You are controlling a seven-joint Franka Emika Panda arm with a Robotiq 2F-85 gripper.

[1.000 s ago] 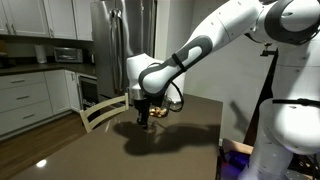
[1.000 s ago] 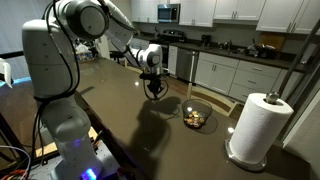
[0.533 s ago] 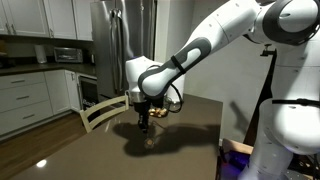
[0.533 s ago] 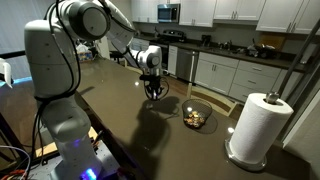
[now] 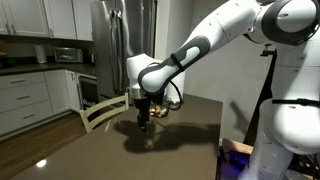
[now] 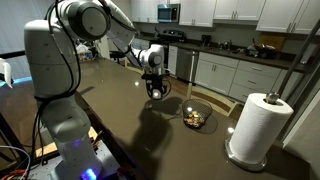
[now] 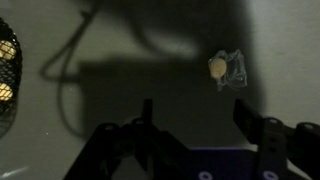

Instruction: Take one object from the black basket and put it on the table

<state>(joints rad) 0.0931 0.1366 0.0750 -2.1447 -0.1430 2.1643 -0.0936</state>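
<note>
Table, dark and glossy, bearing a white paper-towel roll at the right and, left of it, the black basket. We see the gripper spread wide and empty above the table; a small wrapped tan object lies on that surface, apart from basket and fingers.

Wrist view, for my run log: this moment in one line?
gripper open | wrapped item on table, ungripped | black basket at left edge
</note>
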